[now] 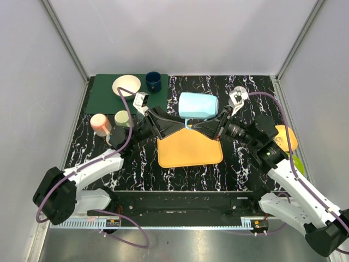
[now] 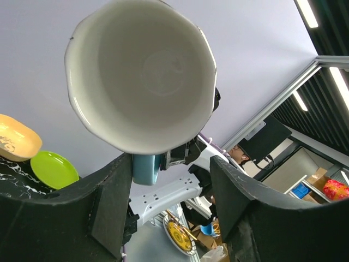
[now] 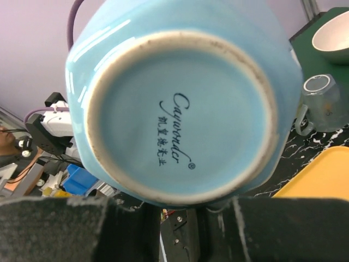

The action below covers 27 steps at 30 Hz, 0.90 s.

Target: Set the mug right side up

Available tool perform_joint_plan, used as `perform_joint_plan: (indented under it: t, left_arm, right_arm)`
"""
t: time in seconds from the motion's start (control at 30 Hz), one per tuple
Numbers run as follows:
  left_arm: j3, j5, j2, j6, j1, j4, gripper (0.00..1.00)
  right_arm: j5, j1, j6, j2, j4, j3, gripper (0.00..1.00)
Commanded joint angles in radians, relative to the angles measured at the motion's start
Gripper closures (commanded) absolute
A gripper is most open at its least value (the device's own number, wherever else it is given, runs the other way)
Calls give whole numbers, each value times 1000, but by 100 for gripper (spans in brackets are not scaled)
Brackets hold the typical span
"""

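The mug bears "Cayvonder" underneath, and the right claw clasps it.

Several cups, two plates, one bowl, one tray, one mat.

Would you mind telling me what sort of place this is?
Probably a robotics lab test cell: a left robot arm and right robot arm at a black marble-patterned tabletop, plain grey enclosure walls, and ceiling strip lights beyond.
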<state>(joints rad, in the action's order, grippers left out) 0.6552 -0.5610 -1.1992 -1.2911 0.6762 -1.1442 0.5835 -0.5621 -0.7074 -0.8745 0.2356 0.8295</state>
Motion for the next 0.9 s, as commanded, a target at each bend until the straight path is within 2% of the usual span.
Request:
perform_joint_plan:
  t: [0.0,0.17,0.33,0.43,0.47,0.57,0.77,0.87]
  left_arm:
    - [-12,-5,55,23,-9,-110,39]
    - [-57,-14,50,33,-27,-94,38]
    - [-172,-11,131,82,-81,-22,37]
    - [-245,7,205,120,-104,61,37]
    - [-274,33,228,134,-104,108,37]
    - [-290,75,305,200,-104,255,37]
    - [-267,165,412,322,-104,547,37]
    - [-272,165,435,343,-104,606,38]
  right_arm:
    - [-99,19,100,42,-9,72,100]
    - [-152,21,127,57,-63,86,100]
    - [-407,21,232,29,-275,177,100]
    - [-577,19,302,-44,-396,258,100]
    - [-670,21,324,-102,-453,308,100]
    - [-801,30,384,-257,-548,420,100]
    - [-836,91,405,-544,-613,603,100]
    - [-801,143,395,-679,-640,686,100]
